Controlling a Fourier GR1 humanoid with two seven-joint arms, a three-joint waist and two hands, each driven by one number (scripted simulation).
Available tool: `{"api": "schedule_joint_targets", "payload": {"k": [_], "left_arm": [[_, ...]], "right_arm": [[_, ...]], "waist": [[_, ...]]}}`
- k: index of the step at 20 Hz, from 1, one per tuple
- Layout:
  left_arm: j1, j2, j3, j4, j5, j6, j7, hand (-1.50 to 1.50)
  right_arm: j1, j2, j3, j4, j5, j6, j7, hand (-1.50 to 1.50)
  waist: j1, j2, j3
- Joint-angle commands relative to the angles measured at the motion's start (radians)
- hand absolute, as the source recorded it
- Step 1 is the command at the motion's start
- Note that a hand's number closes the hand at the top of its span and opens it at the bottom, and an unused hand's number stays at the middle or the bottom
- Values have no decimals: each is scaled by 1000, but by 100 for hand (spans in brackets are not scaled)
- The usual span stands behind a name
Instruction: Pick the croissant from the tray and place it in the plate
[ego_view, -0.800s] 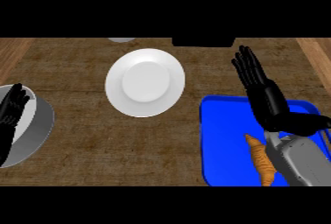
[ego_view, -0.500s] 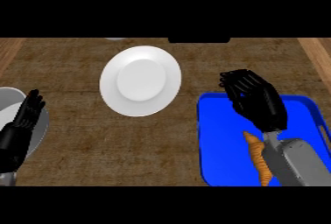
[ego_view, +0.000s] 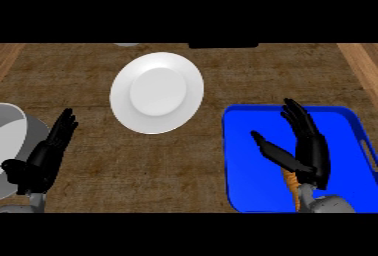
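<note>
A blue tray (ego_view: 251, 150) lies at the right of the counter. Over it hovers my right hand (ego_view: 304, 145), open, fingers stretched away from me and thumb out to the left. The croissant (ego_view: 294, 186), orange-brown, peeks out below the palm near the tray's front; the hand and wrist hide most of it. A white plate (ego_view: 156, 92) lies at the upper middle, with nothing on it. My left hand (ego_view: 48, 157) rests open at the lower left, fingers up.
A grey round pot or bowl (ego_view: 11, 135) sits at the left edge, beside my left hand. A dark object (ego_view: 223, 45) and a small grey item (ego_view: 127, 44) show at the counter's far edge.
My right hand has drawn back toward me over the tray and lowered above the croissant. The left hand has shifted slightly to the right, away from the grey bowl.
</note>
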Motion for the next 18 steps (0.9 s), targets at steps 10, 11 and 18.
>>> {"api": "schedule_joint_targets", "payload": {"k": [10,11,18], "left_arm": [[-47,-74,-8,83,-55,-11,-26,0],[-55,-42,27,46,-21,-25,26,0],[-8,-81,-32,-1,-76,-1,1,0]], "right_arm": [[332,-313,39,-340,256,-125,347,-150],[397,-347,22,-358,231,-76,302,-150],[356,-572,76,-442,270,110,671,-150]], "waist": [[10,2,-1],[9,-1,1],[39,2,0]]}}
